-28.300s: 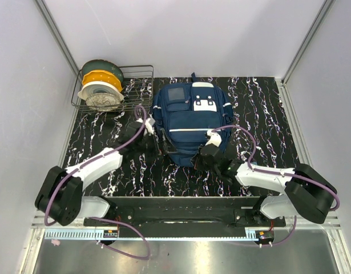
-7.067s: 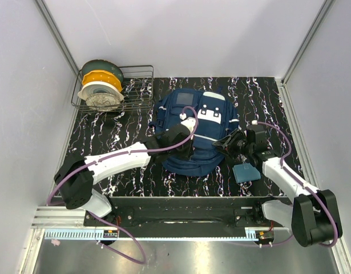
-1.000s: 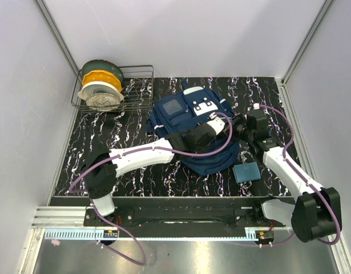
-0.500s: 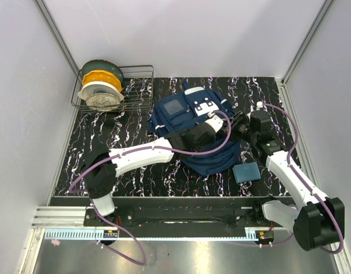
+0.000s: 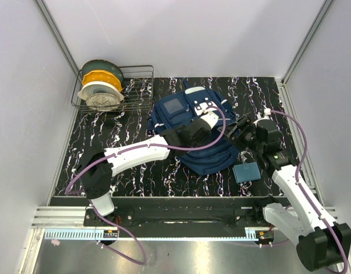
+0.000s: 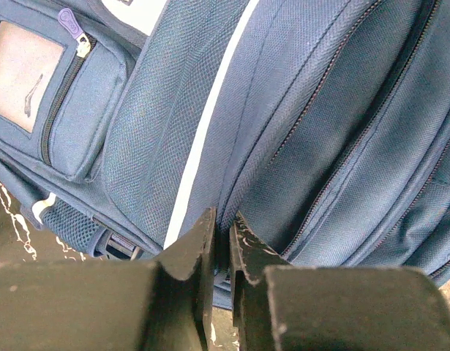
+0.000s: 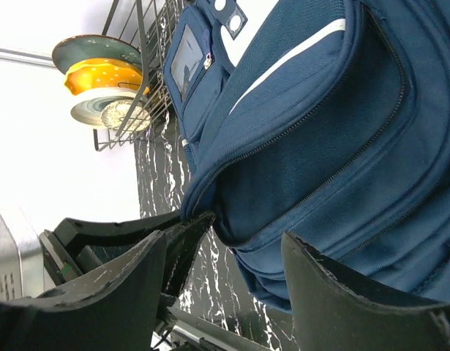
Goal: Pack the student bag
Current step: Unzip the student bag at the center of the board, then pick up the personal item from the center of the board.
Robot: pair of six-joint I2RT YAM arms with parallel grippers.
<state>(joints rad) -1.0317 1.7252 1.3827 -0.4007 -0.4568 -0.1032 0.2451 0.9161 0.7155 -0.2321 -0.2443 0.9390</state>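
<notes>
Student bag (image 5: 212, 155): navy, lies flat mid-desk (image 5: 101, 137). Left end effector (image 6: 223, 227) pinched nearly together on its zip seam. Right end effector (image 7: 225, 252) spread apart, just beside its right edge.

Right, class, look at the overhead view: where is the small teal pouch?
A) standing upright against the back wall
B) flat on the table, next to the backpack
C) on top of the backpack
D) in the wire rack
B: the teal pouch lies flat on the table, just off the near right edge of the student bag, beside the right arm.
</notes>
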